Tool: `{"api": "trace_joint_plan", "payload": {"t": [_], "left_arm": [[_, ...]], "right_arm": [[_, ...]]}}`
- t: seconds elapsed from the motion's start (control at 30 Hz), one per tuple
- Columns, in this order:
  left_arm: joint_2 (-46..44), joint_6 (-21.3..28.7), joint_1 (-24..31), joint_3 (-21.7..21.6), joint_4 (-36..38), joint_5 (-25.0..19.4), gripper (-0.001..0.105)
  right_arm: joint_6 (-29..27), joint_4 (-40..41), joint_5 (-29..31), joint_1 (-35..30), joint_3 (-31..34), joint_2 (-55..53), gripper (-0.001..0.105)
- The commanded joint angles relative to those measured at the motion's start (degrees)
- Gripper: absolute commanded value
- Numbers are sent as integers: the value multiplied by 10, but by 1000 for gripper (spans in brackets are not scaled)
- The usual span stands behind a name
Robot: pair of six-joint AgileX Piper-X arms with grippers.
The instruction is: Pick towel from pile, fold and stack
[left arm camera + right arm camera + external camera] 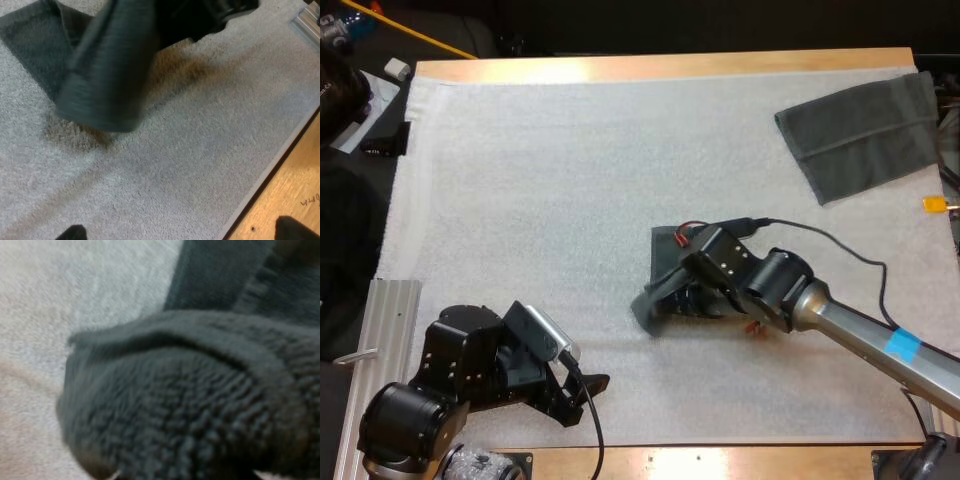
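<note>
1. The right claw point(667, 302) hovers about the middle of the worktop point(670, 66), a little toward its near edge, clenched on one end of the towel point(666, 252).
2. The gripped end is bunched into a thick roll and held up off the mat point(550, 200). The rest of the towel lies flat just beyond it, toward the far edge. The towel's long axis therefore runs roughly from near edge to far edge.
3. By my judgement the fold turns on this: the loose flat part lies on the far side of the right claw, so the raised end must travel that way to land on it.
4. The left claw point(588, 392) sits released by the near left corner. Its fingertips point(295, 229) stand apart over bare mat, well apart from the towel, which lies to its far right. The right arm is plainly the nearer one.
5. A second towel point(860, 135) lies flat at the far right corner, well apart from both claws.
6. Hard to make out: the cloth swallows the right claw's tips, so I infer the grip from the hanging roll. The towel's corners under the arm are hidden, so I cannot tell how squarely its edges line up.
</note>
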Motion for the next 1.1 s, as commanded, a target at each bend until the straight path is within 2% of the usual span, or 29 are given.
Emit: {"api": "trace_joint_plan", "payload": {"t": [0.0, 0.03, 0.13, 0.2, 0.23, 0.33, 0.37, 0.4, 0.47, 0.57, 0.8, 0.83, 0.87, 1.07], "left_arm": [[0, 0, -2, -4, -2, 5, 71], [1, 0, -2, -4, -1, 5, 71], [1, -1, -2, -3, -1, 5, 71], [2, -1, -2, -3, -1, 6, 71], [1, -1, -2, -3, -2, 6, 71], [1, 0, -2, -3, -2, 8, 71], [2, 0, -2, -3, -2, 8, 71], [2, 1, -3, -3, 0, 8, 71], [1, 1, -2, -3, 1, 7, 71], [1, 2, -3, -3, 2, 8, 71], [2, 3, -3, -3, 1, 8, 71], [1, 0, -2, -2, -2, 2, 71], [1, 1, -3, -2, -3, 0, 71], [2, 1, -3, -2, -4, -4, 70]], "right_arm": [[22, -51, -28, 1, 6, 9, 0], [18, -40, -23, 1, 5, 7, 0], [40, -75, -51, 5, 9, 22, 1], [46, -85, -71, 7, 11, 31, 7], [47, -86, -78, 6, 10, 34, 14], [38, -82, -105, 8, 10, 37, 46], [31, -80, -117, 8, 10, 36, 62], [24, -80, -129, 9, 10, 36, 73], [10, -72, -135, 9, 9, 30, 81], [-7, -45, -117, 11, 9, 20, 79], [-47, 68, -13, 4, 9, -3, 74], [-32, 19, -53, 11, 13, 8, 72], [-28, 6, -59, 12, 22, 12, 71], [-12, -38, -63, 13, 65, 18, 72]]}}
